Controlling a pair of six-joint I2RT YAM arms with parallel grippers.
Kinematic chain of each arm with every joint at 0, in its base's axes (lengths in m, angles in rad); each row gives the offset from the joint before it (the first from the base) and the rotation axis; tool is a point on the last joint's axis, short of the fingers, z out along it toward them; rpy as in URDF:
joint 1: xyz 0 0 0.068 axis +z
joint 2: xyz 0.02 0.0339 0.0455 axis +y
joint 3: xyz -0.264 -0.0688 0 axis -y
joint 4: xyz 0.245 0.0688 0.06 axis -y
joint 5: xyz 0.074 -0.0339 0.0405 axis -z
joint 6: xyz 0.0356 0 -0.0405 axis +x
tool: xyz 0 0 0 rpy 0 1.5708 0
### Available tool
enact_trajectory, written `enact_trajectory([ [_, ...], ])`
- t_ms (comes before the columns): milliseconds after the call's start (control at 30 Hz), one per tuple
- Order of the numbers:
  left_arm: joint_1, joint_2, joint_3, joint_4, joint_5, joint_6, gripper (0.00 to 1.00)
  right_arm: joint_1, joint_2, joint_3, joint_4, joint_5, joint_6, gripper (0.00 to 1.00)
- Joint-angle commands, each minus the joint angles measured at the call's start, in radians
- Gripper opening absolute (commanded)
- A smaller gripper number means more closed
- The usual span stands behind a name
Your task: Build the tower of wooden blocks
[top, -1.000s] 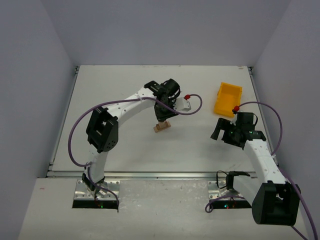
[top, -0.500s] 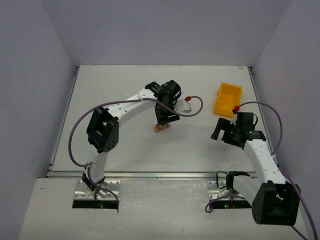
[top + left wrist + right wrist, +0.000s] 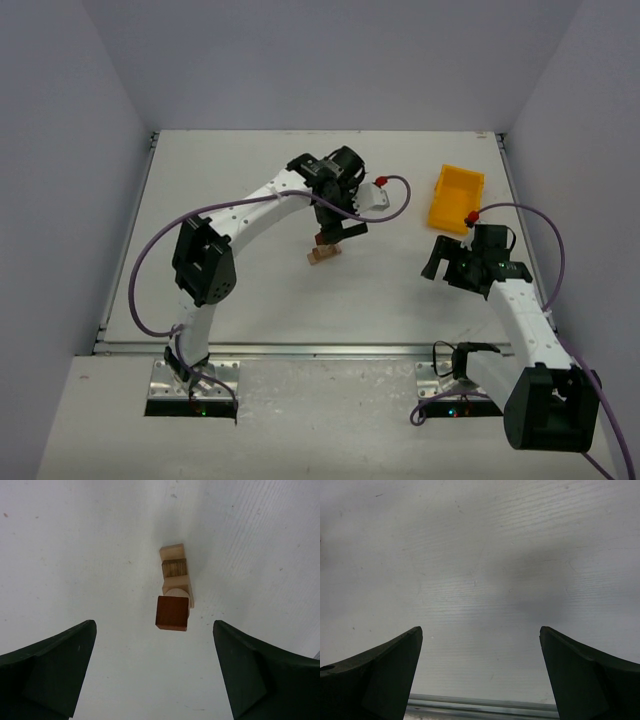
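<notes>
From above: the wood block tower [image 3: 323,254] stands near the middle of the desk [image 3: 230,190], with the left pincer [image 3: 337,231] hanging just above it at its 1 o'clock. The yellow bin [image 3: 457,199] lies well apart at 2 o'clock, and the right pincer [image 3: 438,262] idles at 3 o'clock with nothing in it

Left wrist view: both fingers [image 3: 55,665] are spread wide and empty, the tower between them toward 12 o'clock. A pale base plank [image 3: 172,551] carries a grained brown piece [image 3: 174,568], and at its 6 o'clock end a reddish-brown block [image 3: 172,613] sits on what looks like a pale round piece [image 3: 177,592]

Right wrist view: jaws wide, only desk between them, no tower in sight

The pieces look light, stiff and smooth and merely rest on each other, so a nudge could topple them. Any piece is best pinched gently across two opposite flat sides
</notes>
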Motion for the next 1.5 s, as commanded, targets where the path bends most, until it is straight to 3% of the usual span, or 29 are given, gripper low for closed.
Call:
enact_trajectory([
  [0,-0.005,-0.075,0.141,0.147,-0.1,-0.133,1.0,-0.005,-0.036,0.013,0.066,-0.015,0.02,0.99],
  [167,-0.001,-0.037,0.256,0.468,-0.494,-0.39,1.0,-0.005,-0.057,-0.018,0.124,-0.024,0.064,0.99],
  [233,-0.003,-0.04,0.292,0.526,-0.551,-0.43,1.0,-0.004,-0.068,-0.03,0.139,-0.025,0.075,0.99],
  [367,0.011,-0.094,0.377,0.53,-0.517,-0.612,1.0,-0.005,-0.074,-0.054,0.158,-0.013,0.083,0.99],
  [500,0.034,-0.166,0.279,0.641,-0.462,-0.736,1.0,-0.005,-0.073,-0.076,0.175,-0.016,0.083,0.99],
  [600,0.061,-0.263,0.104,0.668,-0.586,-0.92,1.0,-0.004,-0.093,-0.101,0.206,0.004,0.077,0.99],
  [633,0.077,-0.293,-0.025,0.688,-0.604,-0.955,1.0,-0.005,-0.107,-0.113,0.212,0.01,0.078,0.99],
  [733,0.158,-0.397,-0.249,0.754,-0.543,-1.066,1.0,-0.005,-0.138,-0.127,0.229,0.032,0.083,0.99],
  [800,0.271,-0.452,-0.436,0.764,-0.494,-1.19,1.0,-0.004,-0.163,-0.142,0.235,0.039,0.084,0.99],
  [933,0.353,-0.592,-0.736,0.86,-0.564,-1.255,1.0,-0.005,-0.174,-0.15,0.23,0.094,0.128,0.99],
  [1167,0.371,-0.687,-0.877,0.802,-0.735,-1.311,1.0,-0.004,-0.212,-0.147,0.234,0.118,0.17,0.99],
  [1467,0.377,-0.83,-1.001,0.9,-0.714,-1.301,1.0,-0.004,-0.317,-0.166,0.196,0.252,0.167,0.99],
])
